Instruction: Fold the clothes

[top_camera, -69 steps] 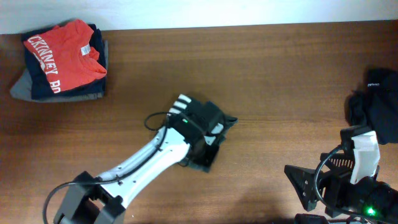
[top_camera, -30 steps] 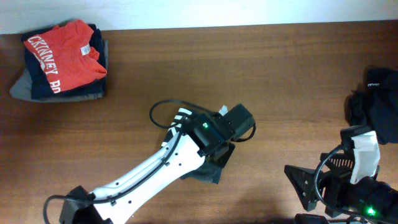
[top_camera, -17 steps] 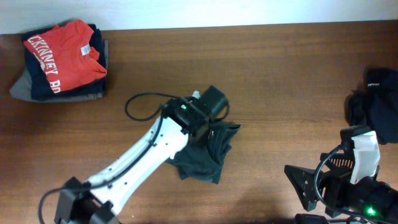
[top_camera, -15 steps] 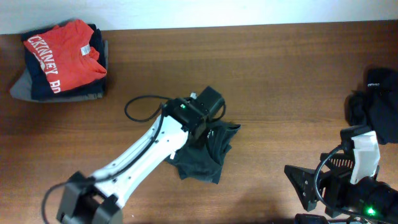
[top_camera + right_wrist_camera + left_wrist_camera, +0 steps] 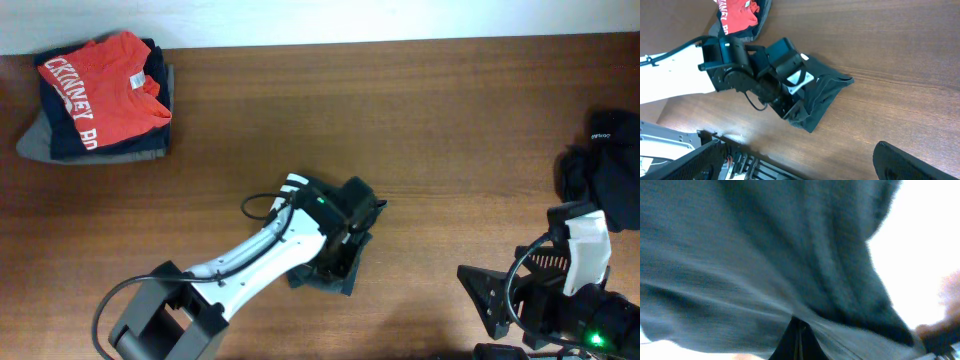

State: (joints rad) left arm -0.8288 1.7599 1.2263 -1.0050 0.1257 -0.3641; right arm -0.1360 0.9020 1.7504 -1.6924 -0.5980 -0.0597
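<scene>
Wooden table (image 5: 450, 120) centre: left claw (image 5: 798, 332) clamps bunched dark shirt (image 5: 827, 92), likely to respread it; right claw (image 5: 800, 147) parked open.

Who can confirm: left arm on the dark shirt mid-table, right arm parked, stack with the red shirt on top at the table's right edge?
The stack is wrong. The overhead view shows it, red shirt on top, at the table's far left corner; the right edge holds a loose dark pile. Rest holds.

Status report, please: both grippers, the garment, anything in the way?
Left gripper shut on dark garment. Right gripper open, parked aside. Folded stack apart, far corner.
</scene>
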